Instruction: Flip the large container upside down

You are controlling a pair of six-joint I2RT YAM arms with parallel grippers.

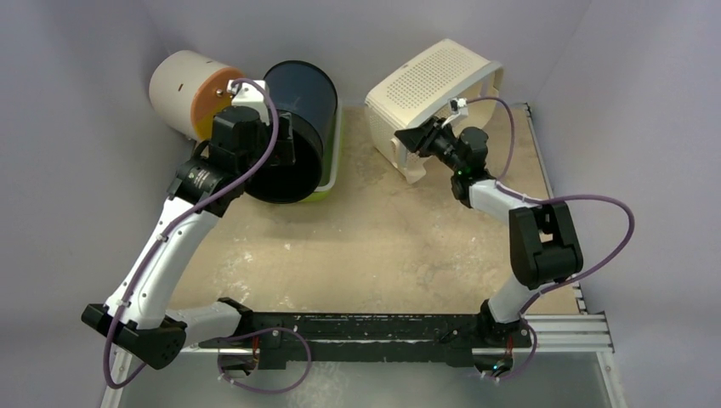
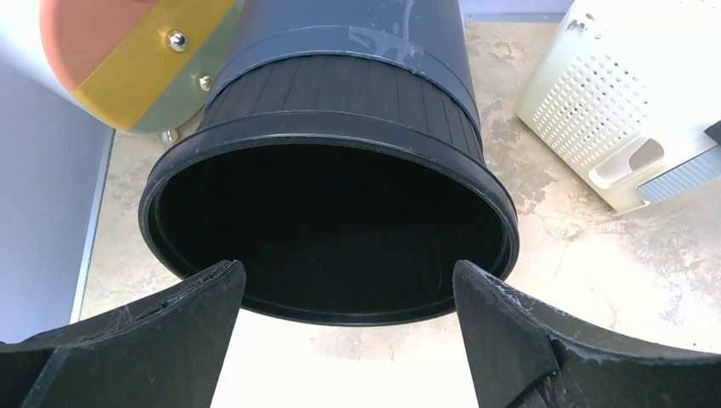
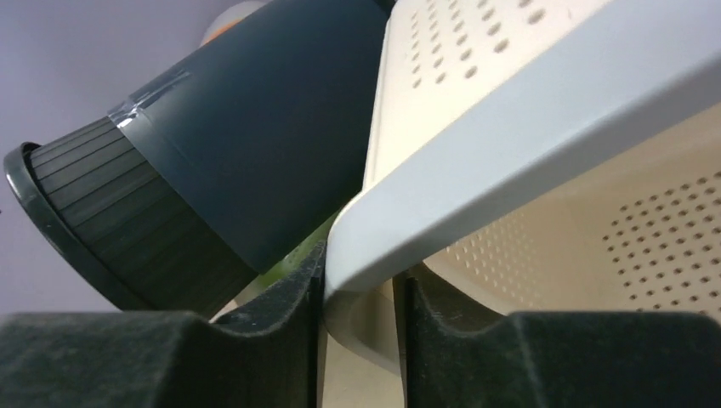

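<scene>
Right pincer (image 3: 359, 280): my two black, matte-padded fingers are opening around the thick smooth rim of the white basket, one pad on each side of it.
White basket (image 1: 438, 72): the large container. Cream plastic, boxy with rounded corners, walls pierced by regular rows of small round holes. It sits at 1 o'clock on the table, tilted, a perforated face turned up and a lower corner down on the surface.
Left pincer (image 2: 347, 276): my fingers are spread wide with nothing between them, just in front of the dark bin's mouth; I cannot tell whether they touch its rim.
Dark bin (image 1: 308, 98): round, tapered, glossy dark plastic with a ribbed band and a rolled lip at the mouth. It lies on its side at 11 o'clock, its mouth toward 6 o'clock.
Green tray (image 1: 333, 161): a lime-coloured edge shows under the bin's 3 o'clock side.
Cream cylinder (image 1: 180, 85): smooth, lying on its side at 10 o'clock, its flat end orange; just beside the bin.
Table (image 1: 374, 246): beige, mottled, stone-like surface.
</scene>
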